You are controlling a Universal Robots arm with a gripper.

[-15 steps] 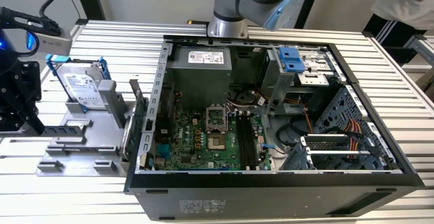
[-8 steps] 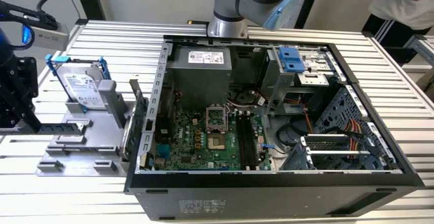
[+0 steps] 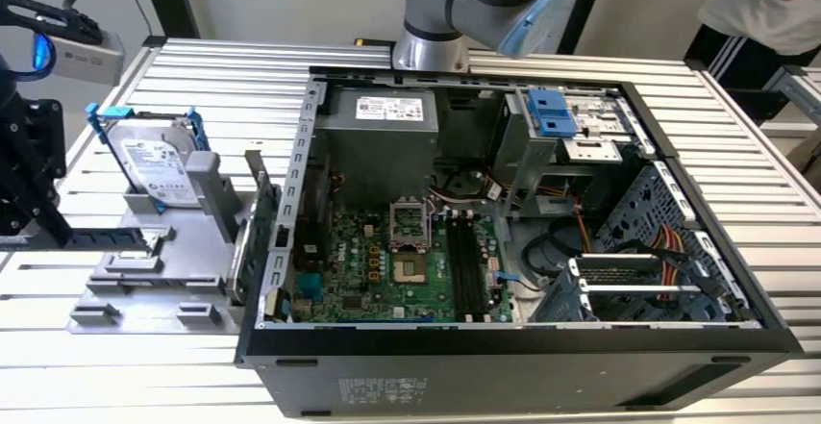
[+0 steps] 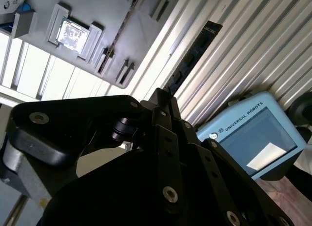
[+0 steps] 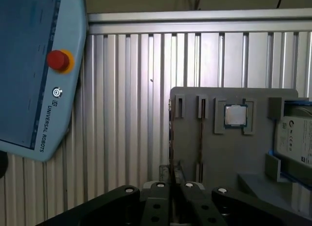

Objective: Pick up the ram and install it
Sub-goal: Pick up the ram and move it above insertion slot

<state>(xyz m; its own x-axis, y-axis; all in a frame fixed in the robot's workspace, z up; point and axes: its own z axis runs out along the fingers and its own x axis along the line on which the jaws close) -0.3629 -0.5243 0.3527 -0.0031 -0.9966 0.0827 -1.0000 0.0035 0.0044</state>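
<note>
The ram is a thin dark stick running out from between my gripper's fingers over the ribbed table. In the first wrist view I see the ram edge-on, along the edge of the grey holder block. My gripper is shut on the ram, its black fingers close together around its middle. In the exterior view the gripper hangs at the far left, with the ram held level above the holder block. The open computer case lies to the exterior view's right, its long black memory slots beside the processor socket.
A silver hard drive in a blue frame and a green card stand on the holder block, and a processor chip lies in its recess. A blue teach pendant lies on the table. A person stands at the back right.
</note>
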